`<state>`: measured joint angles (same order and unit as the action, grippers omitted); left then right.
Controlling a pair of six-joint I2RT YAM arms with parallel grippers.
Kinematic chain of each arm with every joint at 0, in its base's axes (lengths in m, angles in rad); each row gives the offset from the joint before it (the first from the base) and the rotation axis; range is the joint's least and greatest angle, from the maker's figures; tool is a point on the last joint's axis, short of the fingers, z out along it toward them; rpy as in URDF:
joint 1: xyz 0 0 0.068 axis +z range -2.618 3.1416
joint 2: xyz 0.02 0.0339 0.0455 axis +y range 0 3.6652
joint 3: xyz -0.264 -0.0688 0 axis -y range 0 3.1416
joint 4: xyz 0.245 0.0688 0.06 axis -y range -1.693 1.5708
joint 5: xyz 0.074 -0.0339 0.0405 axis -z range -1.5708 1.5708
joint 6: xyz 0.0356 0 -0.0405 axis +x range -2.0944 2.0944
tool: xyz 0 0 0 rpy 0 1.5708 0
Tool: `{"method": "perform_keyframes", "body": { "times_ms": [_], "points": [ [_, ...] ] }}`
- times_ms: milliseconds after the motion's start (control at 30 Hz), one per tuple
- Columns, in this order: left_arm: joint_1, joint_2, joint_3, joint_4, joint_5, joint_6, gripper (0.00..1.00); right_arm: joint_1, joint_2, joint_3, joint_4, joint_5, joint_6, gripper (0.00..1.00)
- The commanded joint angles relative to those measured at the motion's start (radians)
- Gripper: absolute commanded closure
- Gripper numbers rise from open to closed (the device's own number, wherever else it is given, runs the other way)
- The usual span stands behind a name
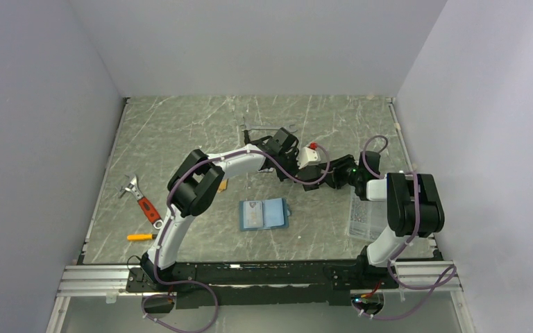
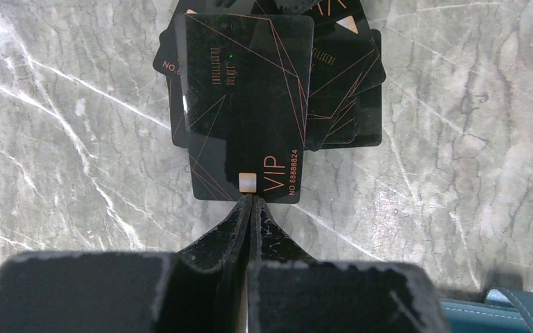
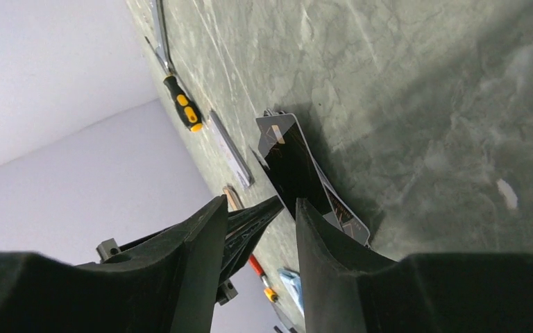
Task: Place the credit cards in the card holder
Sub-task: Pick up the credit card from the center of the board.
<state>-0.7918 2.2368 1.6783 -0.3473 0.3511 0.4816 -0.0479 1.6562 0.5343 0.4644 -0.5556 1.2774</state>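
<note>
Credit cards (image 2: pixel 343 90): a fanned pile of black cards at the upper centre of the left wrist view, flat on the marbled desk (image 2: pixel 76 139). We note one top card (image 2: pixel 246 104), marked VIP, lying over the fan with its short edge toward the camera.

Left end effector (image 2: pixel 251 201): jaws pressed together on the middle of that near short edge, pinching the top card alone. We judge an edge grip is chosen because a thin card flat on a pile offers no other purchase. We cannot tell from this view how far the card is raised.

Right end effector (image 3: pixel 262 208): jaws partly apart and holding nothing; a black card edge shows beyond the gap. It sits just beside the pile, likely ready to steady it or take a handover.

Card holder (image 1: pixel 264 214): lies open, pale pockets up, lower centre of the top view, near the pile but apart from it. A card is seen in its left pocket.

Outward: red-handled wrench (image 1: pixel 142 200) and yellow screwdriver (image 1: pixel 141 236) at lower left, well apart from the work.
</note>
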Motion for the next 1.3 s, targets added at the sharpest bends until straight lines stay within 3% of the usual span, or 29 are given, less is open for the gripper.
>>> {"method": "perform_keyframes", "body": {
  "times_ms": [0, 367, 467, 667, 700, 1033, 1133, 1233, 1267],
  "points": [
    [-0.009, -0.026, -0.023, -0.081, 0.003, 0.011, 0.95, 0.018, 0.032, 0.063, -0.01, -0.006, -0.069, 0.57],
    [-0.009, -0.026, -0.023, -0.084, 0.011, 0.015, 0.96, 0.13, 0.061, 0.182, -0.159, 0.049, -0.216, 0.67],
    [-0.009, -0.026, -0.025, -0.084, 0.016, 0.014, 0.96, 0.132, 0.068, 0.183, -0.166, 0.055, -0.225, 0.75],
    [0.001, -0.054, -0.021, -0.097, 0.038, -0.011, 0.94, 0.139, 0.076, 0.19, -0.194, 0.077, -0.253, 1.0],
    [0.008, -0.066, -0.014, -0.109, 0.048, -0.023, 0.92, 0.143, 0.068, 0.198, -0.211, 0.088, -0.268, 1.0],
    [0.165, -0.268, 0.089, -0.399, 0.38, -0.129, 0.62, 0.247, -0.068, 0.354, -0.412, 0.113, -0.464, 1.0],
    [0.248, -0.36, 0.036, -0.434, 0.537, -0.138, 0.46, 0.299, -0.114, 0.39, -0.446, 0.038, -0.527, 1.0],
    [0.347, -0.434, -0.016, -0.502, 0.714, -0.097, 0.38, 0.354, -0.171, 0.43, -0.484, -0.065, -0.603, 1.0],
    [0.375, -0.456, -0.039, -0.523, 0.767, -0.073, 0.15, 0.376, -0.19, 0.45, -0.513, -0.099, -0.631, 1.0]
  ]
}}
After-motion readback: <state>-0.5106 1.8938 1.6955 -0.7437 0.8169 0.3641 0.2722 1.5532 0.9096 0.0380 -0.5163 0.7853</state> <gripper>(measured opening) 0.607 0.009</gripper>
